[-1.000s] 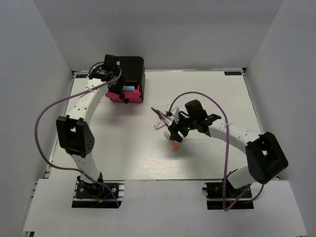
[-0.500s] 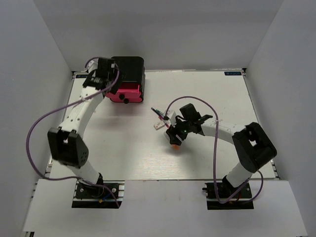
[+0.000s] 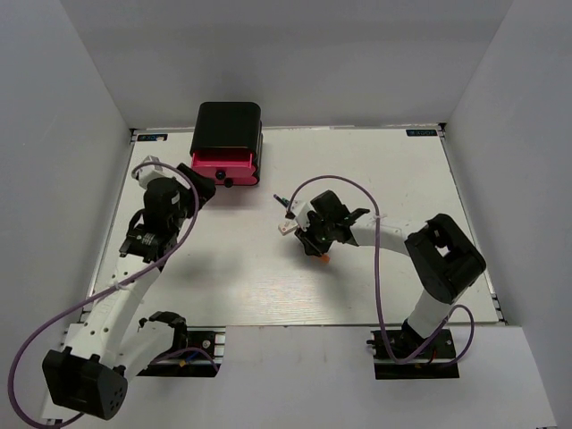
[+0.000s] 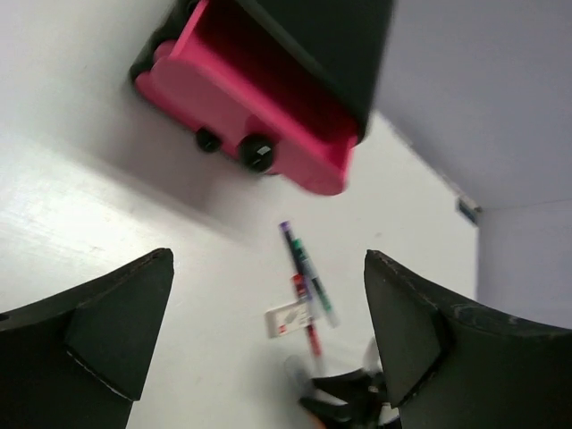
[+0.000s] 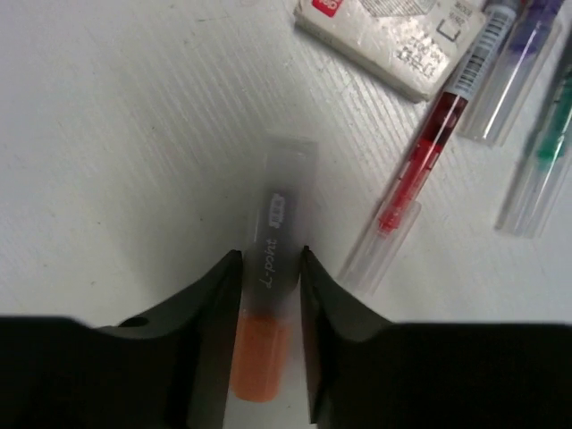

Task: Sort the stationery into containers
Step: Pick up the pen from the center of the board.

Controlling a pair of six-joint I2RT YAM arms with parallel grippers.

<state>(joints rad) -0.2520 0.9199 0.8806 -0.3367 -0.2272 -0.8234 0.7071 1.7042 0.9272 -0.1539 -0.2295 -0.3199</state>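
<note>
The containers are a black cabinet whose top pink drawer stands pulled out. My left gripper hovers open and empty just in front of and left of it. The stationery lies mid-table: an orange-ended marker, a white block, a red pen and purple and green pens. My right gripper is low on the table, its fingers pressed against both sides of the marker.
White walls enclose the table on the left, back and right. Both arm bases sit at the near edge. The right arm's purple cable loops above the pen cluster. Round black knobs stick out of the drawer fronts.
My left arm pulled back from the drawer toward the near left and its jaws opened wide. My right gripper dropped onto the marker and closed on it.
</note>
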